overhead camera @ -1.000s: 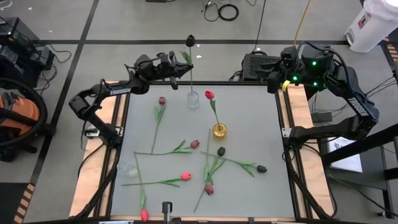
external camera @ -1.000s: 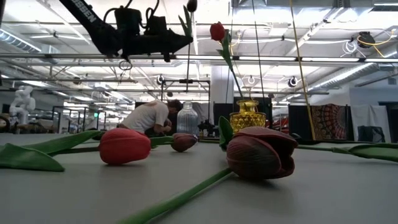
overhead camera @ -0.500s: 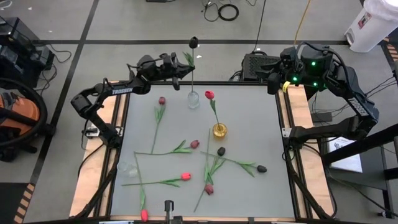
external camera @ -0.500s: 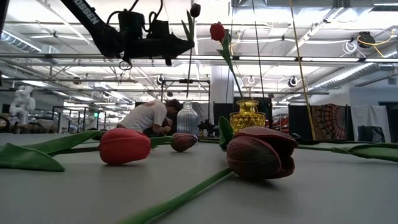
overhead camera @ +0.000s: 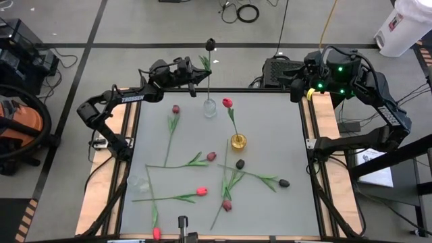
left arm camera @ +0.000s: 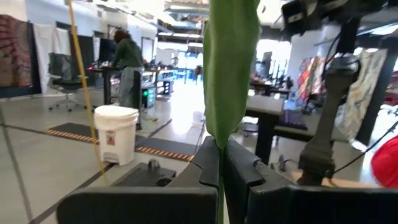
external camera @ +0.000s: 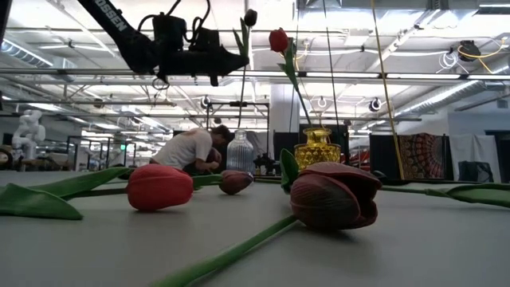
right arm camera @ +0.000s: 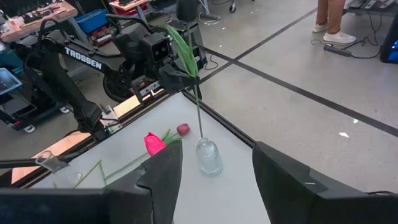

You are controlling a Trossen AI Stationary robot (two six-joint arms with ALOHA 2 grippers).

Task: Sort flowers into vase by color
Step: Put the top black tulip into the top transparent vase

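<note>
A black tulip (overhead camera: 210, 44) stands nearly upright over the far edge, and my left gripper (overhead camera: 197, 73) is shut on its stem. The stem's lower end reaches the mouth of the clear glass vase (overhead camera: 210, 106). The right wrist view shows the same stem (right arm camera: 199, 112) and vase (right arm camera: 209, 155). A red tulip (overhead camera: 227, 102) stands with its stem in the yellow vase (overhead camera: 237, 142). Several red, maroon and black tulips lie flat on the grey table, among them a maroon one (overhead camera: 175, 109). My right gripper (right arm camera: 214, 186) waits open, raised at the far right corner. My left gripper pinches the black tulip's stem (left arm camera: 221, 163) between its two fingers, just under the long green leaf (left arm camera: 230, 62). The fingers come about level from the table's left and lie across the stem (external camera: 243, 80). The tulip is upright, its head (external camera: 250, 16) above the fingers and its lower end at the vase's mouth.
Loose tulips lie across the table's middle and near half: a maroon one (overhead camera: 211, 156), two black ones (overhead camera: 240, 164) (overhead camera: 284, 183), a red one (overhead camera: 201, 192). A small clear glass (overhead camera: 138, 182) sits near the left edge. A person bends over in the room beyond (external camera: 191, 147).
The held black tulip has tipped slightly. Its head has sunk a little and gone toward the table's right, while the stem's lower end has stayed at the clear vase.
</note>
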